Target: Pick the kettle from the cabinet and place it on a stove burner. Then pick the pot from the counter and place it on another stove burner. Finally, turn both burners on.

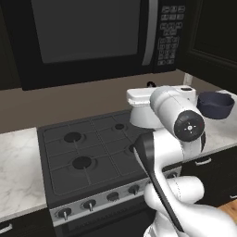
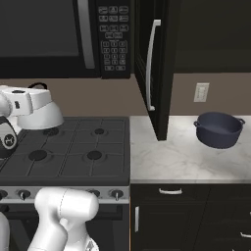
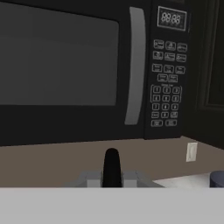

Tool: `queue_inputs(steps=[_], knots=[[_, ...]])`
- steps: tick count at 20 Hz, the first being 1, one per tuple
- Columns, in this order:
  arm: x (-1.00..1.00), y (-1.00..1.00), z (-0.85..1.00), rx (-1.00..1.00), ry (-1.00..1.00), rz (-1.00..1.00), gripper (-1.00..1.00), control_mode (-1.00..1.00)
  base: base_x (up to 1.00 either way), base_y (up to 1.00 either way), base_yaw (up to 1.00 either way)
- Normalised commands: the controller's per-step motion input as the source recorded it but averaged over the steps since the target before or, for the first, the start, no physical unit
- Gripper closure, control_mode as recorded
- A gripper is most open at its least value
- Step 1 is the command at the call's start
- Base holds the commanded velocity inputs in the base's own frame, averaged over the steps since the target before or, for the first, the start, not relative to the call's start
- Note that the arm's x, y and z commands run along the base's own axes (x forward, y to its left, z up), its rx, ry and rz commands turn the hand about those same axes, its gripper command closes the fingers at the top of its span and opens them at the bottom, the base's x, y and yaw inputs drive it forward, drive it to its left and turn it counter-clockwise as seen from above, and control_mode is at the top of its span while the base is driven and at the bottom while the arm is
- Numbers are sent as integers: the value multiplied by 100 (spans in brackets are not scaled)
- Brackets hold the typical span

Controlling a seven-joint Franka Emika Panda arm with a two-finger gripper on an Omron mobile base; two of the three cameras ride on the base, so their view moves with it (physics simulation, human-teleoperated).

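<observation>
Since the pincer (image 3: 112, 168) is clamped on the kettle (image 2: 41, 113)'s black arched handle, the kettle hangs in front of the stove at left of the right base view, probably light and rigid; that handle's the sensible hold.

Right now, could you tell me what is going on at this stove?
The arm's gripper is shut on the kettle, holding it in front of the stove. The cabinet door stands open beside the microwave. The pot waits on the counter, untouched.
</observation>
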Motion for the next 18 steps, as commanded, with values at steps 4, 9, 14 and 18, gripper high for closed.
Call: queue_inputs(steps=[4,9,14,18], knots=[[10,0,-12,1,0,0,100,-100,0,0,0],[3,0,-28,0,5,0,100,-100,0,0,0],[0,0,-40,0,11,0,100,-100,0,0,0],[1,0,-30,0,11,0,100,-100,0,0,0]])
